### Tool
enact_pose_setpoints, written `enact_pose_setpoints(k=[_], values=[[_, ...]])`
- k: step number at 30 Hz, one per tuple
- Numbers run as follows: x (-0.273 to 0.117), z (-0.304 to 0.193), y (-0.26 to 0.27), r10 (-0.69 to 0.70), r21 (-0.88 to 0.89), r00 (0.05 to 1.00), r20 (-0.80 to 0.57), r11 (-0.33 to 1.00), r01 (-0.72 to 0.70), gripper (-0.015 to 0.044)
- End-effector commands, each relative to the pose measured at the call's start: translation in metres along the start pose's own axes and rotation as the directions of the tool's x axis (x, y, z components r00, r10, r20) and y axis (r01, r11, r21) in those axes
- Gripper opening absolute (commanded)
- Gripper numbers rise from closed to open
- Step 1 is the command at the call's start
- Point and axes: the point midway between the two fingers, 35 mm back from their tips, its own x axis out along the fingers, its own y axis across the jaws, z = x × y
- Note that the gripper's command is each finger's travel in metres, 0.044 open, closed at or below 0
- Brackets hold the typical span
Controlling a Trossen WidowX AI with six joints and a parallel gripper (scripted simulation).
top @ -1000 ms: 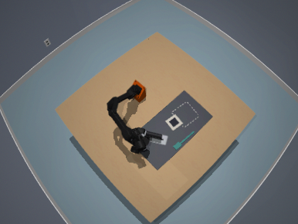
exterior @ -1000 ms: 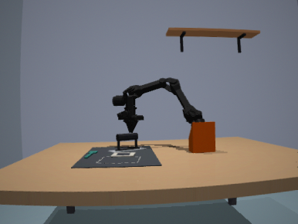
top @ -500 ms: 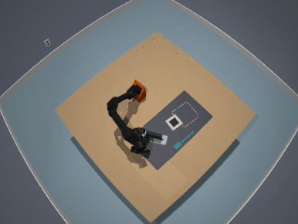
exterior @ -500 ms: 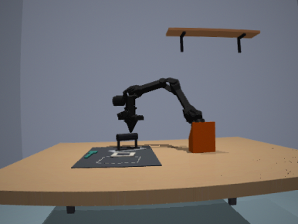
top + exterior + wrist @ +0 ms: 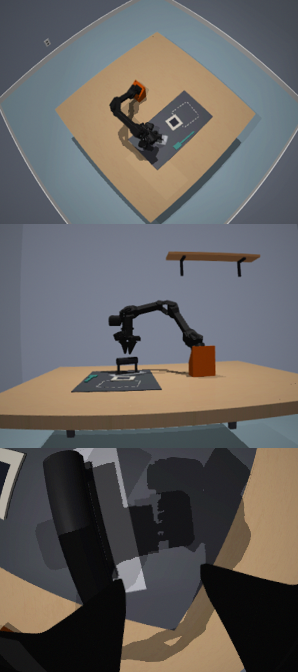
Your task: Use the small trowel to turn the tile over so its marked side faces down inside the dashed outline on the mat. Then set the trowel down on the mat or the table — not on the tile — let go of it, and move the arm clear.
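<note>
The tile (image 5: 174, 122) (image 5: 123, 378) (image 5: 16, 483) lies flat on the mat, a cream square with a dark centre facing up. It lies beside the dashed outline (image 5: 187, 102) (image 5: 120, 387), close to its edge. The trowel (image 5: 164, 140) (image 5: 126, 361) (image 5: 67, 503) rests on the mat, with a light flat blade and a thick black handle raised on two posts. My gripper (image 5: 128, 353) (image 5: 162, 578) is open and empty, pointing down just above the handle's height. In the wrist view the handle is left of the gap between the fingers. In the top view the arm hides the handle.
A teal long-handled tool (image 5: 177, 145) (image 5: 90, 378) lies near the edge of the dark mat (image 5: 203, 116) (image 5: 154, 386). The arm stands at an orange block (image 5: 140, 93) (image 5: 203, 361) on the wooden table. A shelf (image 5: 212, 256) hangs on the wall behind.
</note>
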Motion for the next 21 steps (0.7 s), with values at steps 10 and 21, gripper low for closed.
enact_pose_setpoints(k=[10, 21], values=[[-0.003, 0.037, 0.057, 0.01, -0.021, 1.0, -0.028, 1.0, -0.011, 0.027], [0.015, 0.037, 0.057, 0.01, -0.02, 1.0, -0.028, 1.0, -0.011, 0.027]])
